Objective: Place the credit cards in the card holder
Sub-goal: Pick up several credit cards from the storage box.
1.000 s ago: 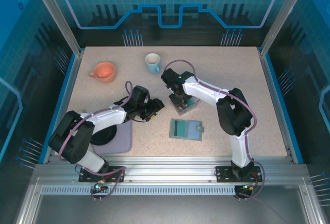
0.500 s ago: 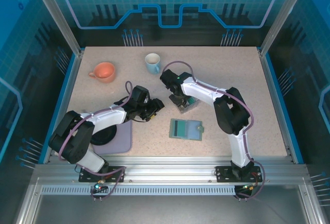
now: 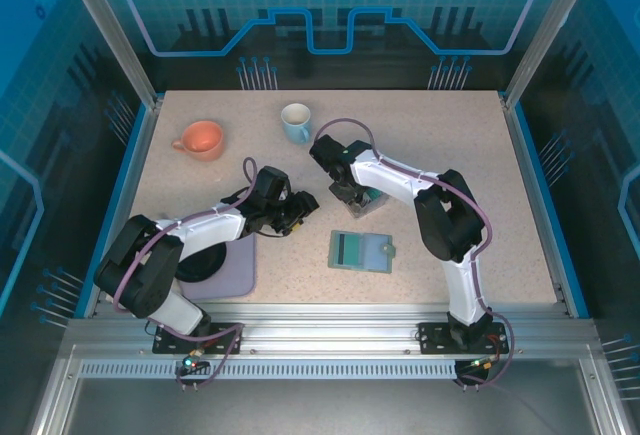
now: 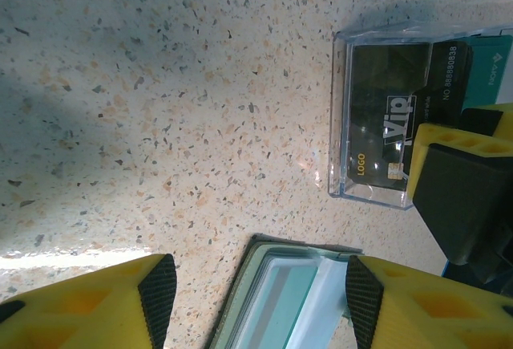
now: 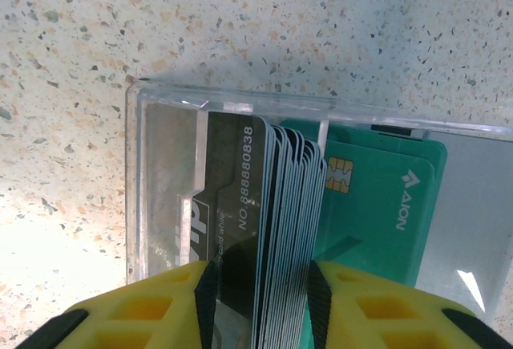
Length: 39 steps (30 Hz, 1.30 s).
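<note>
The credit cards (image 5: 280, 221) stand on edge as a stack of several in a clear box (image 5: 160, 164), a dark one with "VIP" print facing left. A teal card (image 5: 377, 196) lies flat beside them. My right gripper (image 5: 260, 297) is closing on the stack, a pad on each side. From above, the right gripper (image 3: 349, 195) is over the box at mid-table. The sage card holder (image 3: 362, 251) lies open nearer the front. My left gripper (image 4: 260, 293) stands part open to the left of the card holder; seen from above, the left gripper (image 3: 296, 211) is left of the box.
An orange mug (image 3: 201, 139) and a pale blue mug (image 3: 296, 122) stand at the back left. A purple mat (image 3: 232, 273) with a dark round object lies at the front left, under the left arm. The right third of the table (image 3: 470, 145) is bare apart from the arm.
My right gripper has shifted slightly toward the far left over the clear box. The left arm and the card holder have not moved.
</note>
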{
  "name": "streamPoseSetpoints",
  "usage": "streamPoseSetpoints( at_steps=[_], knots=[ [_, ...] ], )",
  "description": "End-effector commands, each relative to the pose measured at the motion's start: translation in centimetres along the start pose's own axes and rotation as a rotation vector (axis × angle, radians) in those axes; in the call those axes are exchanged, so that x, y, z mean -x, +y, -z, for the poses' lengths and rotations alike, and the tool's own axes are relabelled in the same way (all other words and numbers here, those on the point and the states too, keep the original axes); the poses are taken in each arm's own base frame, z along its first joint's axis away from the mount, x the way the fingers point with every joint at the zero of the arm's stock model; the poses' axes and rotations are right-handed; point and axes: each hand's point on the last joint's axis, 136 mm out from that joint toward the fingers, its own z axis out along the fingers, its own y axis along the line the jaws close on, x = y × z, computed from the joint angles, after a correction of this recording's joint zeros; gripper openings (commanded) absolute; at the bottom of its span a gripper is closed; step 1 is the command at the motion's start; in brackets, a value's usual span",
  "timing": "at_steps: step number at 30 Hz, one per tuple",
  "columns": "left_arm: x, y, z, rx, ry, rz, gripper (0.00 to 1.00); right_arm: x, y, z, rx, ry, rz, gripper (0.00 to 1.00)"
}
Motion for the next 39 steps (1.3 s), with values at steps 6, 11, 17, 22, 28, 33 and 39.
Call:
streamPoseSetpoints(
  at_steps=[6,11,17,22,28,33,39],
  knots=[
    [0.0,0.2,0.2,-0.011,0.005,0.019,0.61,0.4,-1.5,1.5,-0.032,-0.031,-0.013,0.34],
    [0.0,0.1,0.2,-0.012,0.005,0.019,0.62,0.3,-1.9,1.5,-0.038,-0.03,-0.021,0.33],
    [0.0,0.2,0.1,-0.01,0.008,0.02,0.62,0.2,-2.0,1.7,-0.035,-0.031,-0.026,0.27],
    [-0.1,0.2,0.1,-0.01,0.01,0.021,0.62,-0.1,-2.1,1.5,-0.035,-0.024,-0.029,0.22],
    [0.0,0.1,0.1,-0.012,0.011,0.021,0.62,-0.3,-2.2,1.4,-0.032,-0.019,-0.031,0.12],
    [0.0,0.1,0.0,-0.011,0.013,0.02,0.61,-0.4,-2.1,1.9,-0.006,-0.021,-0.045,0.05],
    [0.0,0.0,0.0,-0.012,0.013,0.017,0.62,-0.6,-1.7,2.7,0.082,-0.028,-0.084,0.0]
  ],
)
